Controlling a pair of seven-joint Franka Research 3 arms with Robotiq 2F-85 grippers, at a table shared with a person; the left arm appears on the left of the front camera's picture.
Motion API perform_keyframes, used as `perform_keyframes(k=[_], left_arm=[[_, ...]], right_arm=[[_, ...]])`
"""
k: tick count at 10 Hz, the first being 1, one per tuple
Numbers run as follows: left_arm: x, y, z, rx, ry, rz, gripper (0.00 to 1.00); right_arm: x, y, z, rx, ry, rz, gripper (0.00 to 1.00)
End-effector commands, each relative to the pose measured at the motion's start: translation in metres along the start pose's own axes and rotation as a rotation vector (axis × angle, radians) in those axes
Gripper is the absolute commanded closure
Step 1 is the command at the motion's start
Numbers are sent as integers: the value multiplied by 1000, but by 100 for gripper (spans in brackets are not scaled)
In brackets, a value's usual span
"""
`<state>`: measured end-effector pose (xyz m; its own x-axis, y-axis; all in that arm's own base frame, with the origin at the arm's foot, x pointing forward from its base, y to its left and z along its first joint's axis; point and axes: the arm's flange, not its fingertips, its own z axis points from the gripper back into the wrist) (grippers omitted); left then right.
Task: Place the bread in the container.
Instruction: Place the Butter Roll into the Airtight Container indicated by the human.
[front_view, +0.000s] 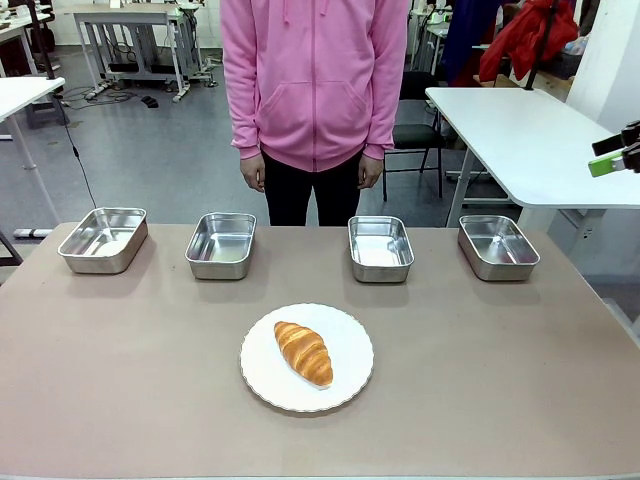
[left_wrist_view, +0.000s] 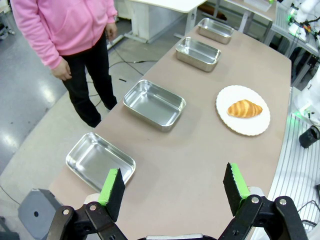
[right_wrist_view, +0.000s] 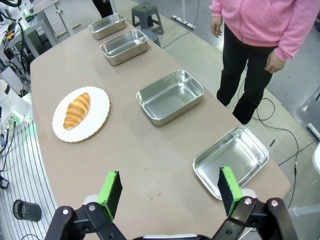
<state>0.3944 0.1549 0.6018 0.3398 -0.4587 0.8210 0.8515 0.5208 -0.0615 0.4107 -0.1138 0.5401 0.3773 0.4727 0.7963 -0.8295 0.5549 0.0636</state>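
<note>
The left gripper (left_wrist_view: 175, 186) and right gripper (right_wrist_view: 169, 186) are hanging spread wide. Ahead, a ridged golden-brown croissant (left_wrist_view: 244, 108) is lying on a round white plate (left_wrist_view: 246, 126).

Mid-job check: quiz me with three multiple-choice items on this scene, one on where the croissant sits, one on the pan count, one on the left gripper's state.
1. Where is the croissant? A) in the person's hand B) on the white plate C) on the floor
2. How many steel pans stand in a row at the far side of the table? A) three B) five C) four
3. How is the left gripper? A) open, holding nothing B) shut on the croissant C) shut on a pan rim

Key: 1 B, it lies mid-plate; 2 C, four alike show in the front view; 3 A, its green pads stand wide apart with nothing between.
</note>
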Motion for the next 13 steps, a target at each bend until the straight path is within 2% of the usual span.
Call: perform_keyframes(k=[1, 13], left_arm=[[0, -1, 1, 0, -3, -2, 0], [0, -1, 1, 0, -3, -2, 0]], right_arm=[[2, 1, 0, 2, -5, 5, 0], [2, 1, 0, 2, -5, 5, 0]])
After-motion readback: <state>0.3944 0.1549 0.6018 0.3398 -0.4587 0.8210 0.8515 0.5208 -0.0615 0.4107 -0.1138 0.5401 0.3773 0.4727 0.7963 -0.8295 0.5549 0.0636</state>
